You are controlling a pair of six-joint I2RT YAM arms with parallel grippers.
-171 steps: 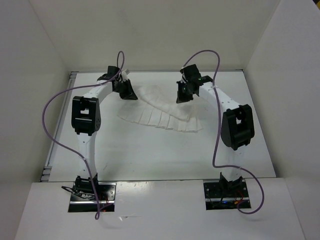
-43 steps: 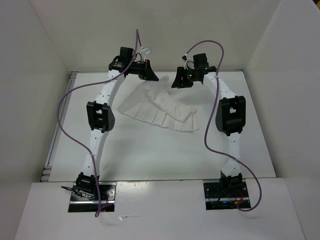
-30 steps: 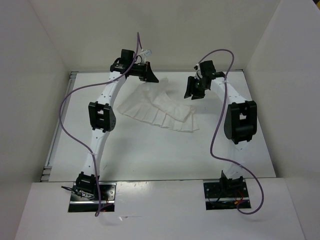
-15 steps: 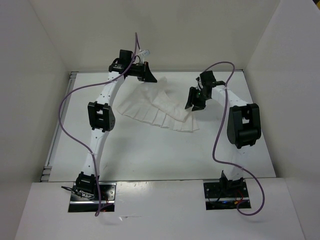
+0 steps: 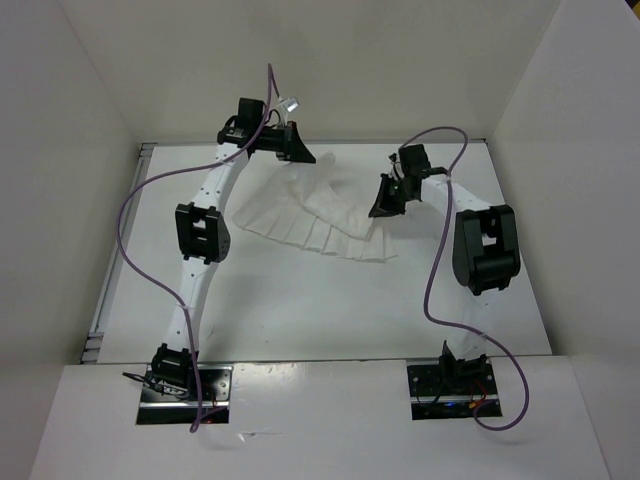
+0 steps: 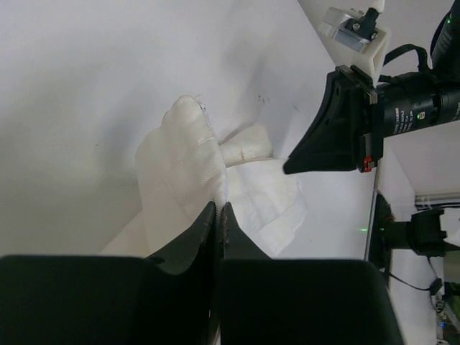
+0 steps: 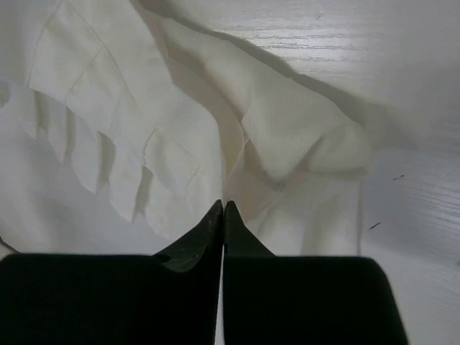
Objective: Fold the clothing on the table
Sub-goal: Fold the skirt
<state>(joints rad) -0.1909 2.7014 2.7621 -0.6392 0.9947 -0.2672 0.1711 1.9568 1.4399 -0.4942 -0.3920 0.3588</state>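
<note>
Top external view: the clothing [image 5: 315, 215] lies lengthwise between the tools; left tool [image 5: 305, 157] clamps its far corner, right tool [image 5: 381, 209] its right end.

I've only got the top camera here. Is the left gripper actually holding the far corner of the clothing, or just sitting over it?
Observer: It's holding it. In the left wrist view the left gripper is shut, with a bunch of the clothing pinched at its tips and drawn up off the table.
Operator: And the right one?
Observer: The right wrist view shows the right gripper shut too, its tips meeting right at a wrinkled part of the cloth. I can't tell whether any fabric is caught between them.
</note>
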